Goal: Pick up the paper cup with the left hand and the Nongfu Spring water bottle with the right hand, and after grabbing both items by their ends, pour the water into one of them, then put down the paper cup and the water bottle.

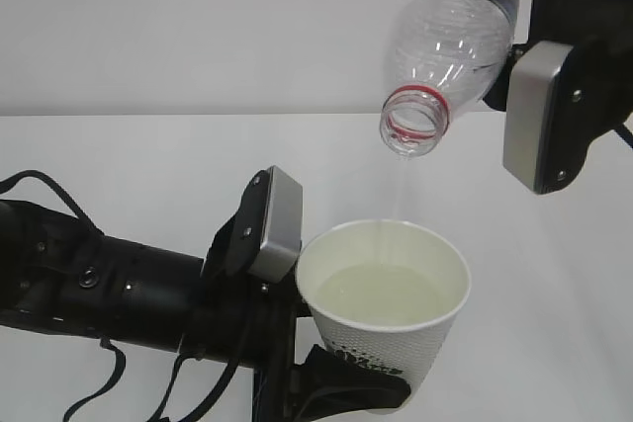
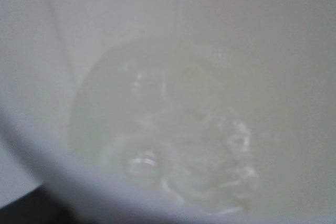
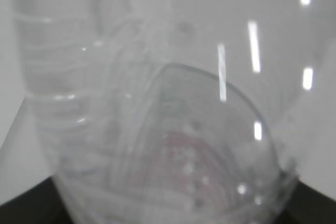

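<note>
Paper cup (image 1: 386,308): lower centre of the exterior view, upright, about half full, grasped low on its side by the left claw (image 1: 326,382).
Water bottle (image 1: 450,56): upper right, tipped neck-down, long axis slanting to lower left, clenched at its base end by the right claw (image 1: 495,7).
Water (image 1: 401,190): thin stream falling from the mouth into the cup.
Key relation: bottle mouth directly above the cup's far rim, well apart.
Room: table (image 1: 119,155) bare on all sides; free space for setting both down.
Risk: judged spill if the cup tilts.
</note>
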`<action>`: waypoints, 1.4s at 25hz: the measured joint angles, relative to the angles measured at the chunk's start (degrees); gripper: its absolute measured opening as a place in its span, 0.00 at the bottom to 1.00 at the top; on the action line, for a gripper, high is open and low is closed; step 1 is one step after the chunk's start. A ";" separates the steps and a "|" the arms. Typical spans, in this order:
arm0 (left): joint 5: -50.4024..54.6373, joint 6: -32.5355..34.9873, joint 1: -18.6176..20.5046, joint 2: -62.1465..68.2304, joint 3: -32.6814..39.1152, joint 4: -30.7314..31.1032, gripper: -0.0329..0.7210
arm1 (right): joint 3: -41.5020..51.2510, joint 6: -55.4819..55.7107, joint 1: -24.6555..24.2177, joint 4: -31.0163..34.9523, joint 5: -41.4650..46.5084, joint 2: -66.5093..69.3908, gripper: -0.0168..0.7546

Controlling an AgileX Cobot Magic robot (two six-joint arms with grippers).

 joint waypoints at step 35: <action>0.00 0.00 0.00 0.00 0.00 0.00 0.71 | 0.00 11.57 0.00 1.10 -1.39 0.00 0.65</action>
